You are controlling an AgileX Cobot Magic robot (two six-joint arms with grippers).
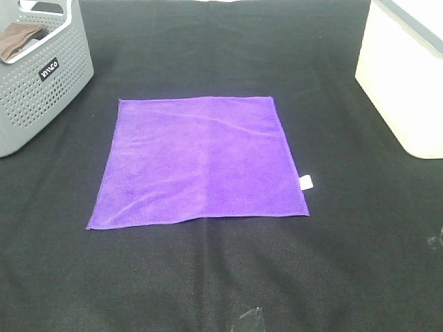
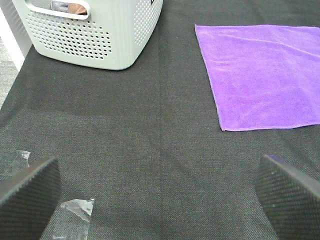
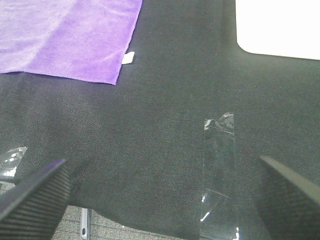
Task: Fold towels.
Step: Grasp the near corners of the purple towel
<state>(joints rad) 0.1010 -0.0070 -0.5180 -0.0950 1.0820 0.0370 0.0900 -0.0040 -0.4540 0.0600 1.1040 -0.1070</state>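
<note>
A purple towel (image 1: 199,162) lies flat and unfolded on the black table cloth, with a small white label (image 1: 306,182) at its right edge. It also shows in the left wrist view (image 2: 262,80) and in the right wrist view (image 3: 65,37). My left gripper (image 2: 160,195) is open and empty, back from the towel's near left corner. My right gripper (image 3: 160,195) is open and empty, back from the towel's near right corner. Neither gripper shows in the exterior high view.
A grey perforated basket (image 1: 41,76) with a brown cloth (image 1: 17,40) inside stands at the far left. A white bin (image 1: 405,76) stands at the far right. Clear tape strips (image 3: 219,165) lie on the cloth near the front edge.
</note>
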